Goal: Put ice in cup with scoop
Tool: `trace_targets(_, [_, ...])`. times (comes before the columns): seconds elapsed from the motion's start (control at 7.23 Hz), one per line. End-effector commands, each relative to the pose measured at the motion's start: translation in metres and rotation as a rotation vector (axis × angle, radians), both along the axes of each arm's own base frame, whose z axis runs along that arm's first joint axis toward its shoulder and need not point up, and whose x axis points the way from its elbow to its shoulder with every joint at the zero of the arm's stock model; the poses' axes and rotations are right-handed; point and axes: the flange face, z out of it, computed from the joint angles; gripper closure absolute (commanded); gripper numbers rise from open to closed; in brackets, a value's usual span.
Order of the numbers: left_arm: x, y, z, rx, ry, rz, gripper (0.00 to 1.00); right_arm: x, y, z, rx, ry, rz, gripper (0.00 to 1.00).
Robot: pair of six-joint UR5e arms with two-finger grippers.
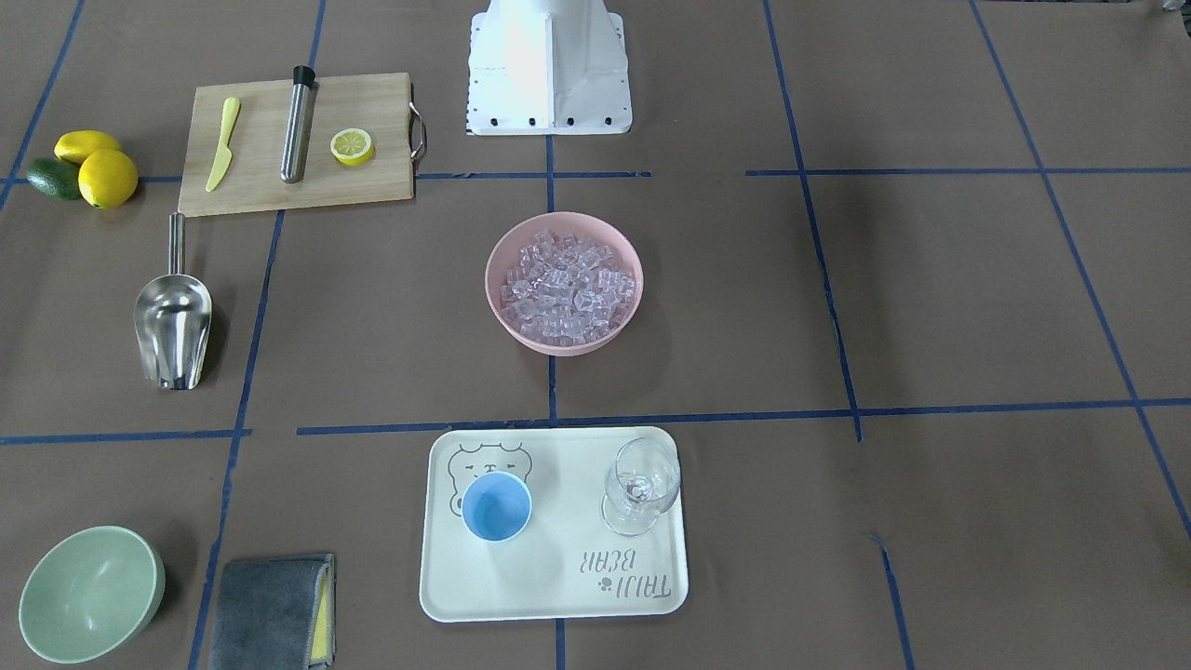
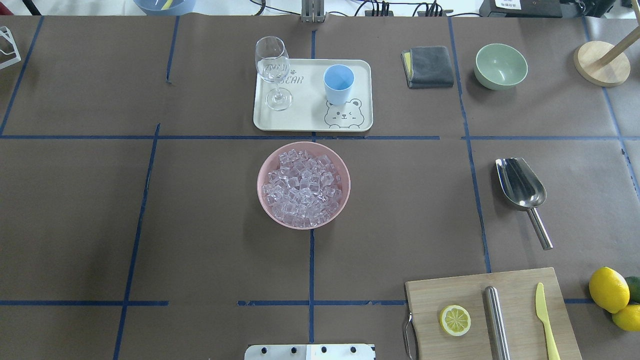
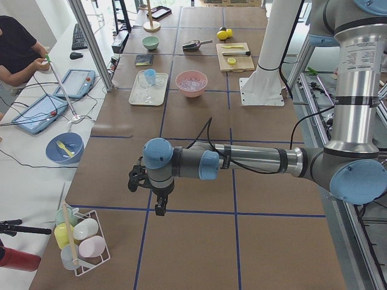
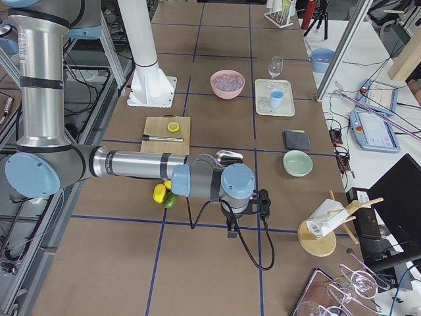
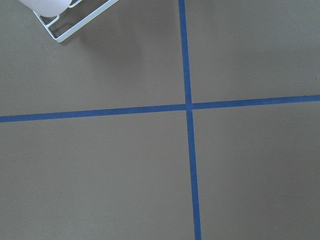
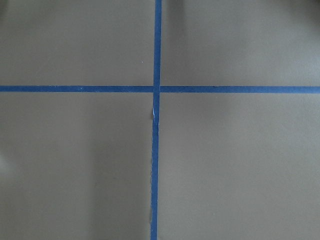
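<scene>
The ice [image 1: 568, 284] fills a pink bowl [image 1: 502, 244] at the table's middle; it also shows in the overhead view [image 2: 302, 187]. The light-blue cup [image 1: 496, 505] stands upright and empty on a cream tray [image 1: 558, 596]. The steel scoop [image 1: 173, 321] lies alone on the table, on the robot's right [image 2: 520, 185], handle toward the robot. My left gripper [image 3: 159, 206] hangs over bare table far off at the left end. My right gripper [image 4: 231, 230] hangs over bare table at the right end. I cannot tell whether either is open or shut. Both wrist views show table and tape; the left one also shows a corner of a white rack with a cup.
A wine glass [image 1: 640, 484] stands on the tray beside the cup. A cutting board [image 1: 298, 144] holds a lemon half, a steel cylinder and a yellow knife. Lemons [image 1: 102, 172], a green bowl [image 1: 88, 594] and a grey cloth [image 1: 272, 612] lie on the robot's right.
</scene>
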Motion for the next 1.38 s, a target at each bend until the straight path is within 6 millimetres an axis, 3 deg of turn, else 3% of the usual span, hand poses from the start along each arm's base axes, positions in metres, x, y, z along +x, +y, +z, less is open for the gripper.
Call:
trace_targets(0.0, [-0.001, -0.001, -0.004, 0.011, 0.001, -0.001, 0.0, 0.0, -0.005, -0.005, 0.012, 0.009, -0.003, 0.0])
trace_targets(0.42, [0.002, -0.015, -0.035, 0.109, 0.004, 0.003, 0.0, 0.001, -0.014, -0.022, 0.041, 0.009, 0.004, 0.0])
trace_targets(0.55, [0.015, -0.023, -0.058, 0.197, 0.036, 0.032, 0.0, -0.001, -0.023, -0.038, 0.077, 0.013, -0.004, 0.0])
trace_targets(0.83, [0.046, -0.027, -0.088, 0.331, 0.045, 0.095, 0.0, -0.006, -0.024, -0.039, 0.049, 0.002, 0.02, 0.0])
trace_targets(0.97, [0.079, -0.026, -0.115, 0.421, 0.059, 0.165, 0.0, -0.026, -0.04, -0.055, 0.004, -0.005, 0.045, 0.0])
trace_targets(1.11, [0.129, -0.019, -0.14, 0.486, 0.086, 0.264, 0.0, -0.046, -0.056, -0.072, -0.016, -0.006, 0.054, 0.0])
trace_targets(1.25, [0.166, -0.013, -0.16, 0.535, 0.112, 0.335, 0.0, -0.056, -0.057, -0.071, -0.025, -0.007, 0.042, 0.0])
